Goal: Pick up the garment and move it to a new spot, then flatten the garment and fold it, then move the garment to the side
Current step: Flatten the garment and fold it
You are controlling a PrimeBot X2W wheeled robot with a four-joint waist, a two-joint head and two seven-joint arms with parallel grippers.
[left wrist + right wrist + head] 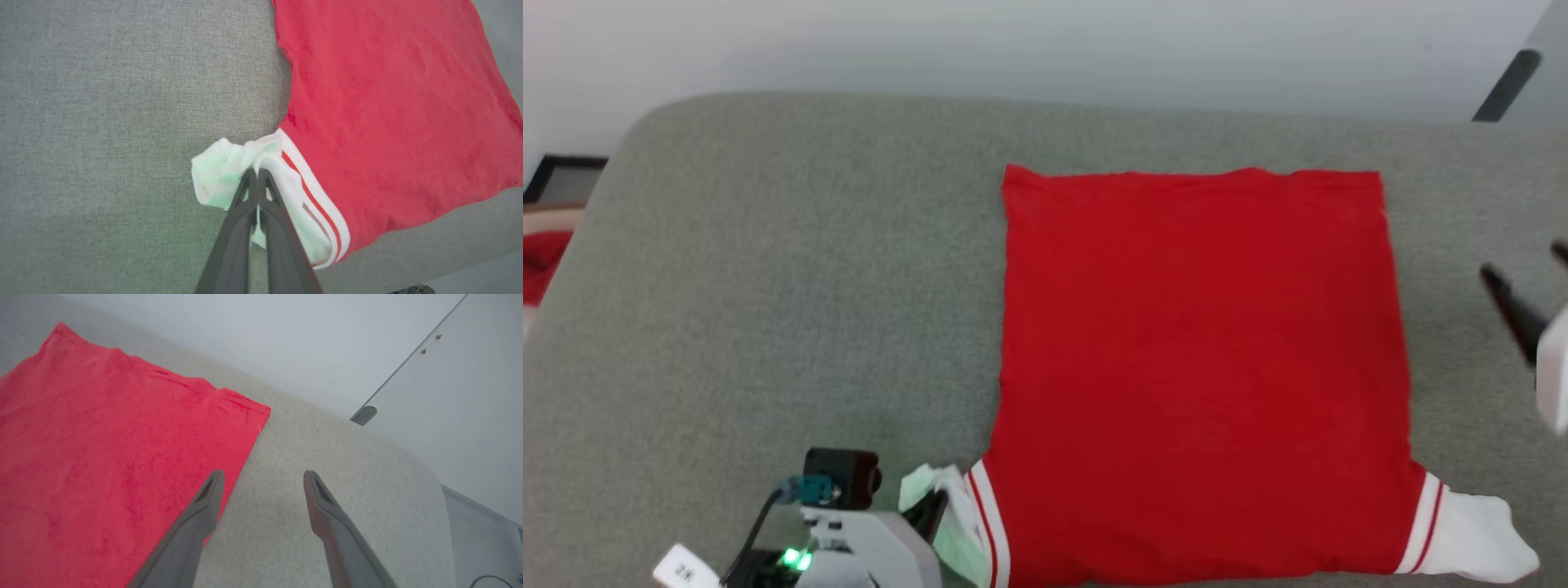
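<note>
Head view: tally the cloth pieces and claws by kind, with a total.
garment: 1
red cloth scrap: 1
claws: 2 (left claw shut on the garment's sleeve, right claw open)
Total: 4

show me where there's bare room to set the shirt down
Widest bare patch: the grey surface left of the garment, back to the surface's rounded far edge. Narrow strips run beyond the far hem and along the right side, by the open right gripper. Crowded near left: the left gripper pinches the sleeve.
</note>
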